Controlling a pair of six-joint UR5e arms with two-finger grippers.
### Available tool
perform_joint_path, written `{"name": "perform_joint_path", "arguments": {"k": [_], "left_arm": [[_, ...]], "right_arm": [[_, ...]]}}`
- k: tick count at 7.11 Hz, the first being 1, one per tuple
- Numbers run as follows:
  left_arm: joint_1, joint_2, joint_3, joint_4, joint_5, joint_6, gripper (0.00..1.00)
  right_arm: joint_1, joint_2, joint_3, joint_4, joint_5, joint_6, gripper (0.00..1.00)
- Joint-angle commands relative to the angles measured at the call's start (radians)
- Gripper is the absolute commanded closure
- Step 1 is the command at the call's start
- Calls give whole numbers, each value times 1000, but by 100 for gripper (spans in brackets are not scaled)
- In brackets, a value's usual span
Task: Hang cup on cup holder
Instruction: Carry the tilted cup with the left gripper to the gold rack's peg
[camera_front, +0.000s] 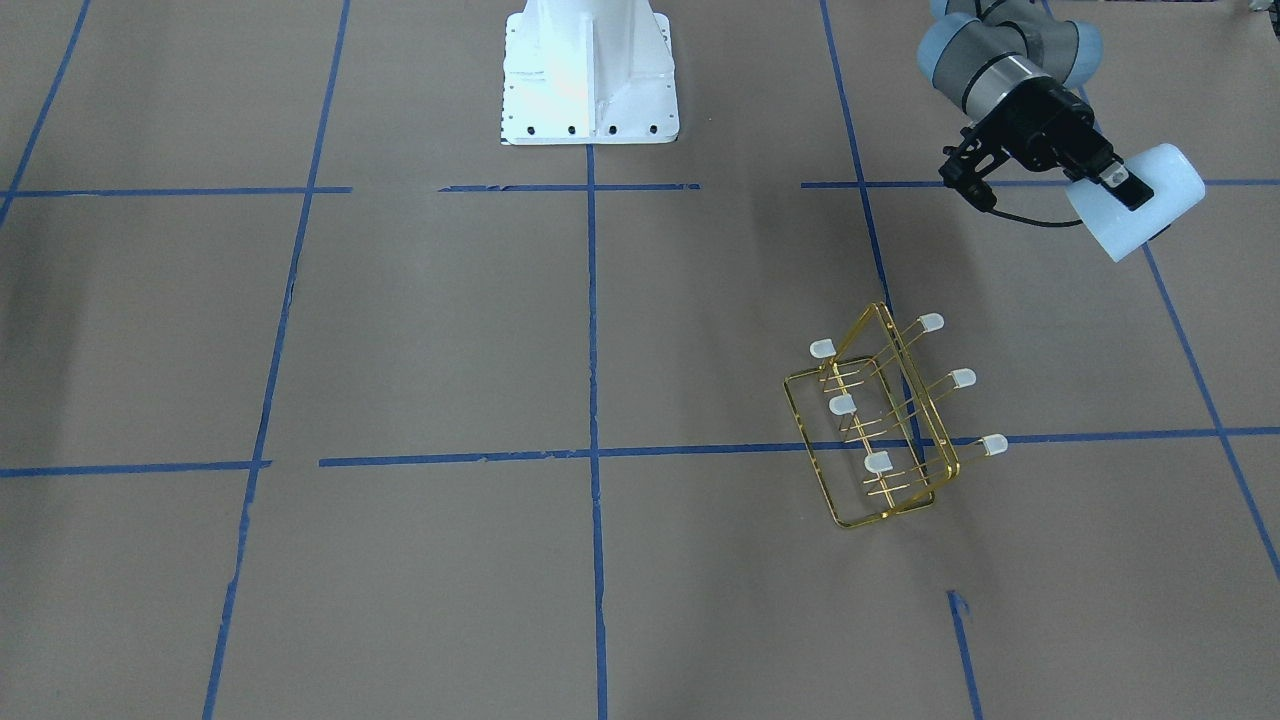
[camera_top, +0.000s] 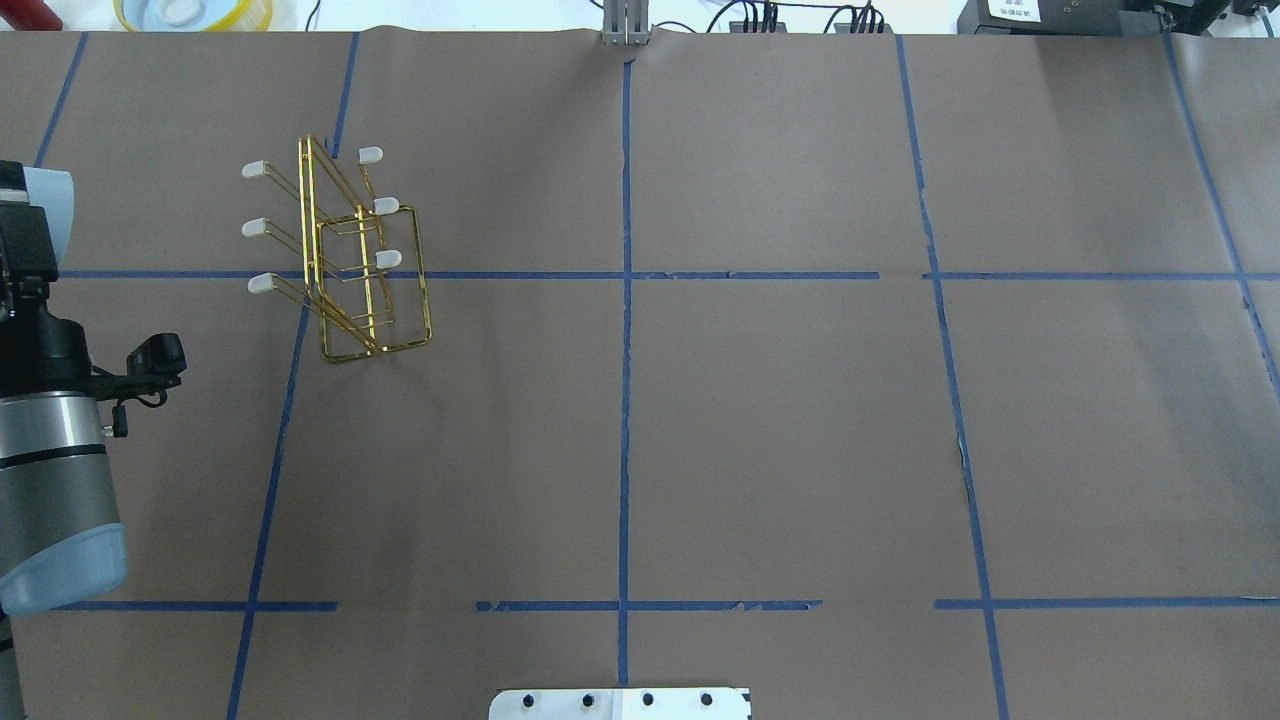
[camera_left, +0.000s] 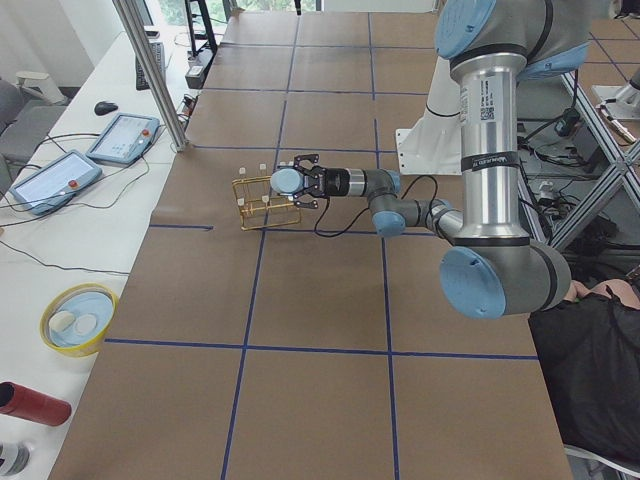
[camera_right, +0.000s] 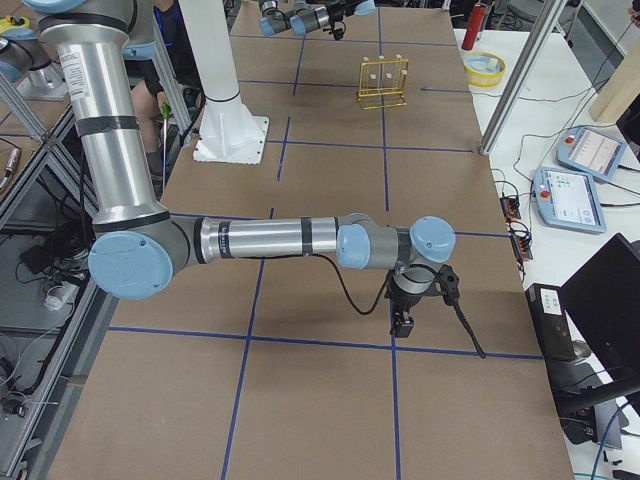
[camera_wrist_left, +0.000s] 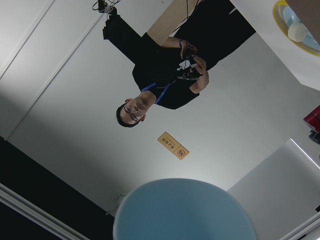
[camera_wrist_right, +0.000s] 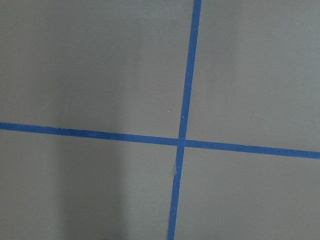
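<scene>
While the left gripper (camera_front: 1122, 188) holds the cup (camera_front: 1140, 205) in the air, its jaws are gripping the cup's body from both sides, with one dark finger (camera_front: 1128, 187) lying along the outside of the pale blue plastic. The cup is tipped onto its side rather than upright, and it touches neither the counter (camera_front: 420, 330) nor the cup holder (camera_front: 880, 420). From the camera at the counter's left end, the cup (camera_left: 285, 182) sits at the tip of the outstretched arm, level with the gold rack (camera_left: 262, 200) and in front of it in that view. The left wrist camera shows only a rounded blue part of the cup (camera_wrist_left: 182, 212), with a person (camera_wrist_left: 165, 75) in black beyond it. The cup holder stands on its rectangular frame on the robot's left half of the counter, toward the far side from the base, astride a blue tape line (camera_top: 760, 275). Its six prongs angle outward, three to each side, each tipped with a whitish cap (camera_top: 371, 155). The right gripper (camera_right: 403, 322) hangs low over the right end of the counter, pointing down above a crossing of tape lines. I cannot tell whether its jaws are spread or pressed together.
</scene>
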Motion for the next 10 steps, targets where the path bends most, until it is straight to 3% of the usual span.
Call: {"name": "perform_joint_path", "arguments": {"k": [1,5,7,10], "left_arm": [[35,-37,19,36,12,-3,100],[39,-79,71,91,-123,-5,100],[42,-70,85,95,-130,-145,100],[37,-13,15,126,-149,-163,100]], "right_arm": [[0,0,0,0,0,0,0],[0,0,0,0,0,0,0],[0,0,0,0,0,2,0],[-2,0,1,0,0,0,0]]}}
